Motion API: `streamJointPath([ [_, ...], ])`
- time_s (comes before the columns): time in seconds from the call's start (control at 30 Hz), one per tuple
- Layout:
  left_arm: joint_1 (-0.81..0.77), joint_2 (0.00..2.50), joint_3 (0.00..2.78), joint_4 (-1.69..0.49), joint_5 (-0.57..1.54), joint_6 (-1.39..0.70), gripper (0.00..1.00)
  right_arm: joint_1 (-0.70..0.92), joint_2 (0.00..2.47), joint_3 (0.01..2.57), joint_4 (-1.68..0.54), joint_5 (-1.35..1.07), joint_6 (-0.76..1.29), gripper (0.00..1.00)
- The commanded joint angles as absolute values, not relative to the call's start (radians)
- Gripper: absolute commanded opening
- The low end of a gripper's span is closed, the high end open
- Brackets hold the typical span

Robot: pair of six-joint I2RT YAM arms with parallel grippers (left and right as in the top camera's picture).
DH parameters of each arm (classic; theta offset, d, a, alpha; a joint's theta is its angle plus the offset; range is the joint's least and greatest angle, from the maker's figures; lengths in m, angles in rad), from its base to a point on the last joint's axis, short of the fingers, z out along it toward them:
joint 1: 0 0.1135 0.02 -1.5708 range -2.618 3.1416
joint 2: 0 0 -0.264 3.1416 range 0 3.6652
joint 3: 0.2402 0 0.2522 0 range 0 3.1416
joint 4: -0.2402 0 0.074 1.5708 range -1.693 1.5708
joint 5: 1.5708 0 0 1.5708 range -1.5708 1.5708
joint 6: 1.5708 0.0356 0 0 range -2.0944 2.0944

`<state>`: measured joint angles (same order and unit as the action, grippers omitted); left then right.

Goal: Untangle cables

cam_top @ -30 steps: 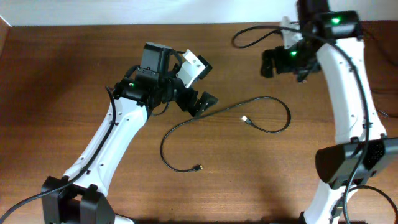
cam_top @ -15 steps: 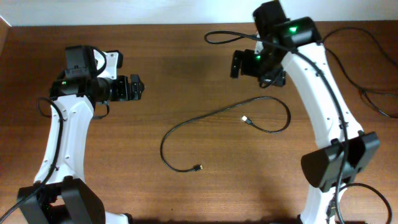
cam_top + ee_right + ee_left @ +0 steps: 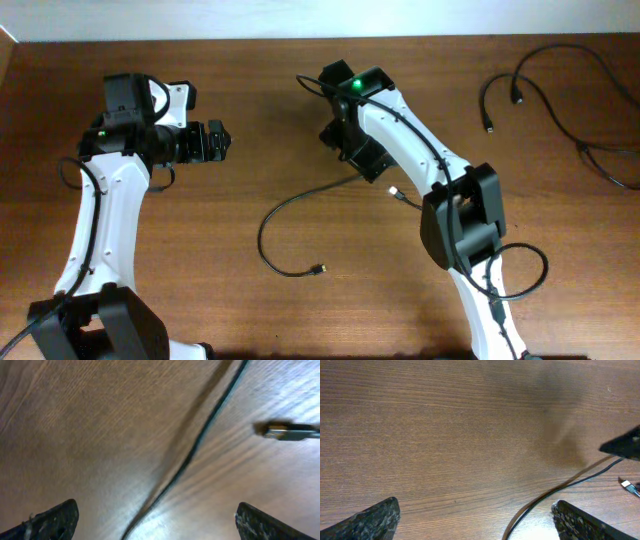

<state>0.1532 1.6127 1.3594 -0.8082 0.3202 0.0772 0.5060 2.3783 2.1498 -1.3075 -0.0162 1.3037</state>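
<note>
The table (image 3: 445, 435) is grained wood, smooth with a faint sheen. The cable (image 3: 560, 491) has a smooth black sheath; its plug (image 3: 628, 485) is shiny metal.

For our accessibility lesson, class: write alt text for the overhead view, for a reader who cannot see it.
Two white robot arms work over a brown wooden table: the right gripper reaches down over a thin black cable curling across the middle. The left gripper, open and empty, is at the left, and more black cables lie at the top right.
</note>
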Motion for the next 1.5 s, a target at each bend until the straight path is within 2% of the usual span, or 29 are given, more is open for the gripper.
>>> streamJointPath([
  [0.0, 0.158, 1.621, 1.362, -0.807, 0.313, 0.064, 0.99, 0.511, 2.411, 2.143, -1.278, -0.019, 1.344, 0.93],
  [0.1, 0.158, 1.621, 1.362, -0.807, 0.313, 0.064, 0.99, 0.511, 2.444, 2.143, -1.277, -0.014, 1.344, 0.92],
  [0.2, 0.158, 1.621, 1.362, -0.807, 0.313, 0.064, 0.99, 0.511, 2.476, 2.143, -1.278, -0.015, 1.344, 0.81],
  [0.37, 0.158, 1.621, 1.362, -0.807, 0.313, 0.064, 0.99, 0.51, 2.516, 2.143, -1.277, -0.012, 1.344, 0.8],
  [0.5, 0.158, 1.621, 1.362, -0.807, 0.313, 0.064, 0.99, 0.51, 2.524, 2.143, -1.27, 0.003, 1.344, 0.61],
  [0.7, 0.158, 1.621, 1.362, -0.807, 0.313, 0.064, 0.99, 0.511, 2.526, 2.013, -1.191, -0.014, 1.344, 0.54],
  [0.8, 0.158, 1.621, 1.362, -0.807, 0.313, 0.064, 0.99, 0.51, 2.526, 1.964, -1.151, -0.025, 1.344, 0.38],
  [0.9, 0.158, 1.621, 1.362, -0.807, 0.313, 0.064, 0.99, 0.507, 2.526, 1.964, -1.149, -0.025, 1.344, 0.17],
  [0.93, 0.158, 1.621, 1.362, -0.807, 0.313, 0.064, 0.99, 0.503, 2.526, 1.964, -1.151, -0.025, 1.343, 0.07],
  [0.97, 0.158, 1.621, 1.362, -0.807, 0.313, 0.064, 0.99, 0.5, 2.526, 1.964, -1.155, -0.025, 1.343, 0.04],
  [1.03, 0.158, 1.621, 1.362, -0.807, 0.313, 0.064, 0.99, 0.489, 2.525, 1.965, -1.167, -0.022, 1.339, 0.04],
  [1.13, 0.158, 1.621, 1.362, -0.807, 0.313, 0.064, 0.99, 0.448, 2.515, 2.004, -1.218, -0.015, 1.202, 0.04],
  [1.3, 0.158, 1.621, 1.362, -0.807, 0.313, 0.064, 0.99, 0.376, 2.471, 2.295, -1.554, 0.161, 1.172, 0.04],
  [1.37, 0.158, 1.621, 1.362, -0.807, 0.313, 0.064, 0.99, 0.363, 2.459, 2.523, -1.683, 0.207, 1.061, 0.04],
  [1.47, 0.158, 1.621, 1.362, -0.807, 0.313, 0.064, 0.99, 0.367, 2.45, 2.775, -1.699, 0.168, 0.757, 0.04],
])
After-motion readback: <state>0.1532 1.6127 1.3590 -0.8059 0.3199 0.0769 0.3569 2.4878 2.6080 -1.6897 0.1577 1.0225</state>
